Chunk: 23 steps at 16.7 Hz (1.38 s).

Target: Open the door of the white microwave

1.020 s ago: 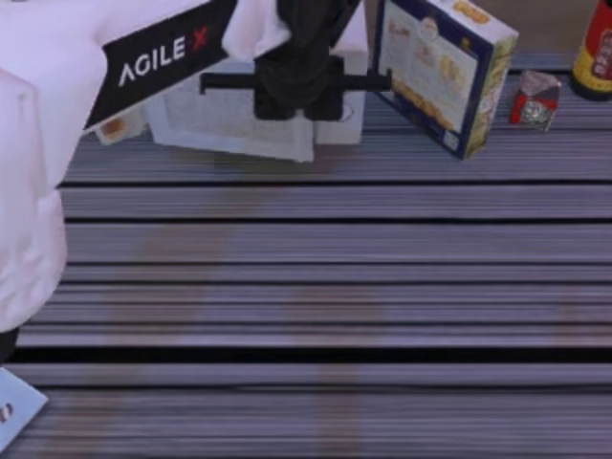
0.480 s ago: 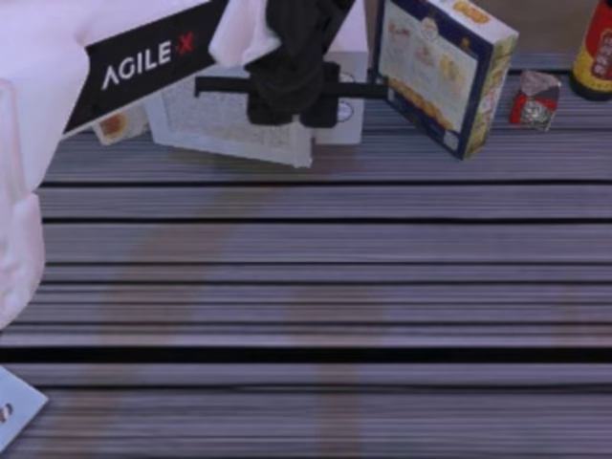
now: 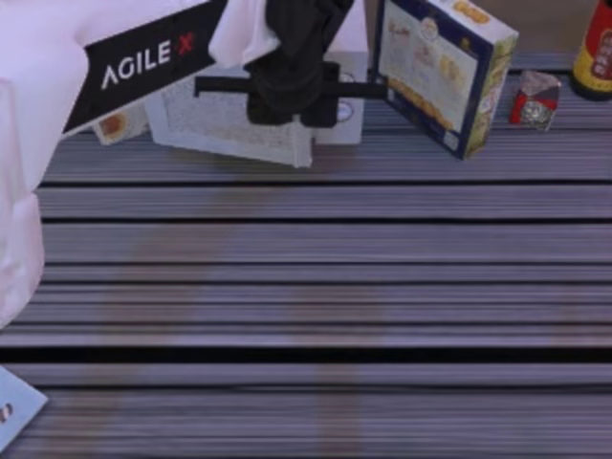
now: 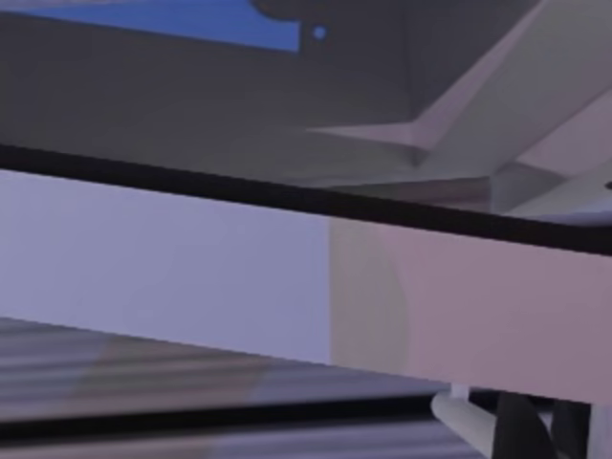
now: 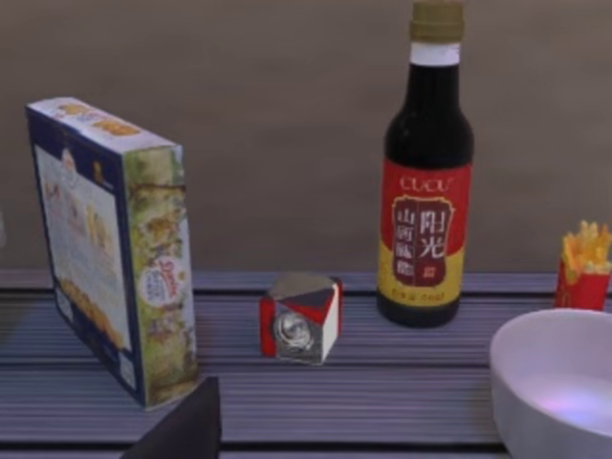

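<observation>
My left claw (image 3: pixel 292 91) is at the back of the counter (image 3: pixel 316 287), near the middle, over the white microwave (image 3: pixel 256 120). I cannot tell if it grips the door (image 3: pixel 229 124), which looks swung out a bit. I should pull slowly, in a curve.

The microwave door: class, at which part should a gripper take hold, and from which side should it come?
Probably the door's free edge, next to the two-knob panel on the white microwave. The panel is thin and already swung out, so come from the front. The left gripper is at that edge.
</observation>
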### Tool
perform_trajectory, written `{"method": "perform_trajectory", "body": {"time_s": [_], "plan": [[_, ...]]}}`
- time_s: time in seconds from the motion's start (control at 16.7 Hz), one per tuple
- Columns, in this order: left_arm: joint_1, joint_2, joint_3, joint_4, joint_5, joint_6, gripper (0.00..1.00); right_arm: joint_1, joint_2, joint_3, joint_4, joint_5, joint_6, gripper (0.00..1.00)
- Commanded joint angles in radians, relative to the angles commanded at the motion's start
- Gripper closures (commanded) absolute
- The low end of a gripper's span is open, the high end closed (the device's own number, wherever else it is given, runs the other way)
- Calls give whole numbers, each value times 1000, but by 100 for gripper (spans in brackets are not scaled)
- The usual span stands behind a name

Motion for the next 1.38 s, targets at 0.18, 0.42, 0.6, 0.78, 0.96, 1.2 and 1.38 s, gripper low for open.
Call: {"method": "perform_trajectory", "body": {"time_s": [0.18, 0.42, 0.6, 0.78, 0.96, 1.2, 1.38], "plan": [[0, 0, 0, 0, 0, 0, 100, 0, 0, 0, 0, 0, 0, 0], [0, 0, 0, 0, 0, 0, 100, 0, 0, 0, 0, 0, 0, 0], [0, 0, 0, 0, 0, 0, 100, 0, 0, 0, 0, 0, 0, 0], [-7, 4, -6, 2, 5, -1, 100, 0, 0, 0, 0, 0, 0, 0], [1, -36, -63, 31, 19, 41, 100, 0, 0, 0, 0, 0, 0, 0], [13, -95, -152, 78, 52, 103, 100, 0, 0, 0, 0, 0, 0, 0], [13, -100, -158, 82, 55, 108, 100, 0, 0, 0, 0, 0, 0, 0]]}}
